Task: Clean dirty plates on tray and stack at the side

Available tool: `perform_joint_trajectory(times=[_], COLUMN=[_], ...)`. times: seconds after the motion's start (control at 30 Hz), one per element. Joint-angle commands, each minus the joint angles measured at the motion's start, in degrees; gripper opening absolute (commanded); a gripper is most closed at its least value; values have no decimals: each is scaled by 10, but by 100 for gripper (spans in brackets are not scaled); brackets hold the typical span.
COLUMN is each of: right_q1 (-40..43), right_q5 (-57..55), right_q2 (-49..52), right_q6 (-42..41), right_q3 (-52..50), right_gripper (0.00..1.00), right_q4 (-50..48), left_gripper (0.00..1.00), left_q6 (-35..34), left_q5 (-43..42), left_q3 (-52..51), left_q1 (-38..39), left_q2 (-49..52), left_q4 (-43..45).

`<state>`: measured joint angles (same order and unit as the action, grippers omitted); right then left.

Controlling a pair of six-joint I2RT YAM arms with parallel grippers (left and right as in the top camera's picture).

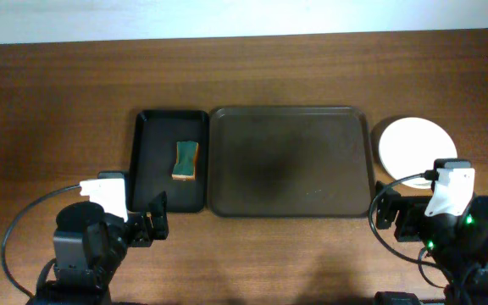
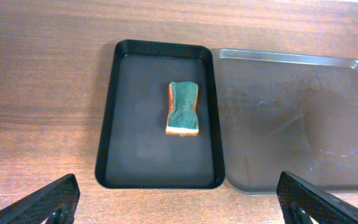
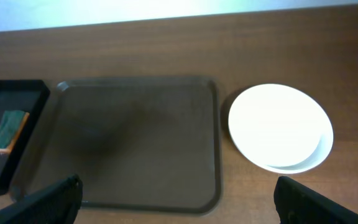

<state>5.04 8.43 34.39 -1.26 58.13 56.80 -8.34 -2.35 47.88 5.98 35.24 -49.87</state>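
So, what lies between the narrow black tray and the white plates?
Only the large brown tray, with nothing on it; the plates sit just beyond its right edge. The overhead view shows this.

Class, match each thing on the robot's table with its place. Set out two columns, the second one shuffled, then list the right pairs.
Things:
1. sponge
2. white plates
3. brown tray
4. black tray

Places:
A. on the bare tabletop, right of the brown tray
B. lying inside the black tray
C. between the black tray and the white plates
D. furthest left of the four

Pairs: 1-B, 2-A, 3-C, 4-D
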Motion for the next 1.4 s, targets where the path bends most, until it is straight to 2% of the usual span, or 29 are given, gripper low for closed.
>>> perform_joint_trajectory(times=[0.0,0.23,0.37,0.8,0.93,1.1,1.37], right_q1=[-29,-75,-86,-84,-84,-84,-84], right_q5=[-14,-14,-12,-33,-31,-24,-27], right_q2=[-55,-260,-340,-342,-342,-342,-342], right_q6=[4,4,4,11,39,57,51], right_q3=[-38,-267,-372,-577,-578,-578,-578], right_gripper=[99,99,99,99,99,99,99], right_q4=[-37,-243,-351,-690,-662,-527,-527], left_gripper=[100,100,100,100,100,100,100], left_q6=[11,11,11,11,11,11,11], left_q5=[2,2,2,2,2,2,2], left_q3=[-4,-4,-4,-4,-4,-4,-4], left_q1=[-1,-1,-1,-1,-1,-1,-1], left_q2=[-2,-2,-2,-2,-2,-2,-2], left_q4=[1,1,1,1,1,1,1])
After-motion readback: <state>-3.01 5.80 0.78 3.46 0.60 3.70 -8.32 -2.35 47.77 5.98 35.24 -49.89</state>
